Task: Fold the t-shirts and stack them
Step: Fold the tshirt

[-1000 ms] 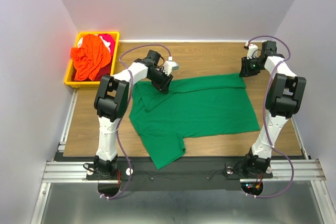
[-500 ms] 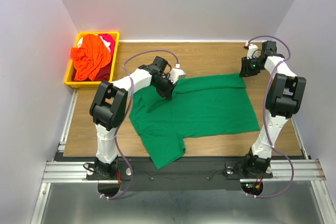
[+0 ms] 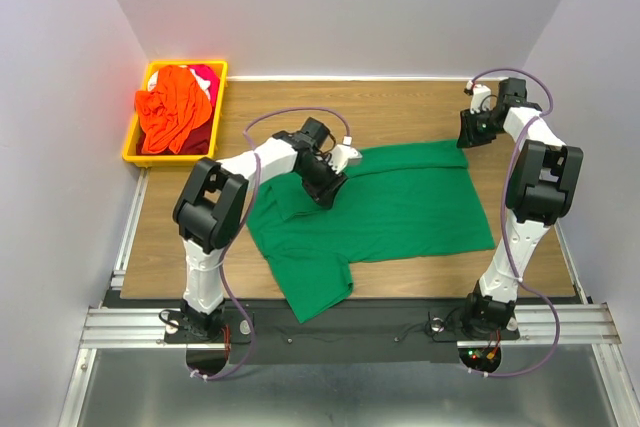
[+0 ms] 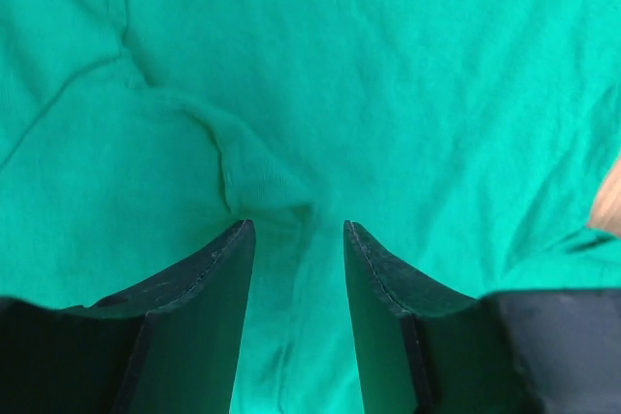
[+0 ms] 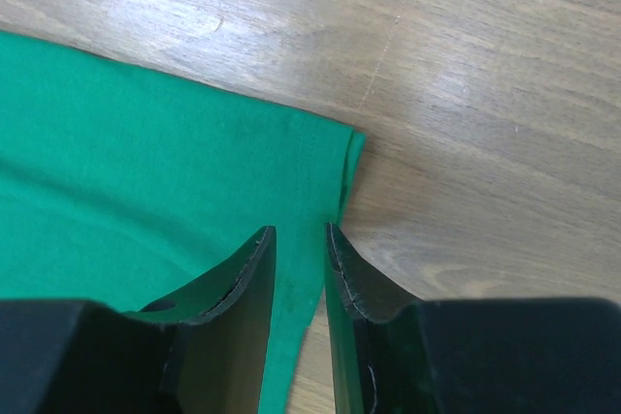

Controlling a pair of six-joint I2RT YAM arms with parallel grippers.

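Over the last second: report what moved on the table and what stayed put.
The left gripper moved right and toward the arm bases across the green t-shirt. It pinched the cloth and let go, leaving a pucker just ahead of its open jaws. The right gripper stayed at the shirt's far-right corner. The yellow bin is unchanged.

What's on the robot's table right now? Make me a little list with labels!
Green t-shirt: spread on the table, unfolded
Orange t-shirt: crumpled in the yellow bin
Red-pink t-shirt: in the bin, partly under the orange one
Left gripper: open, over a wrinkle in the green cloth
Right gripper: jaws slightly apart at its far right corner
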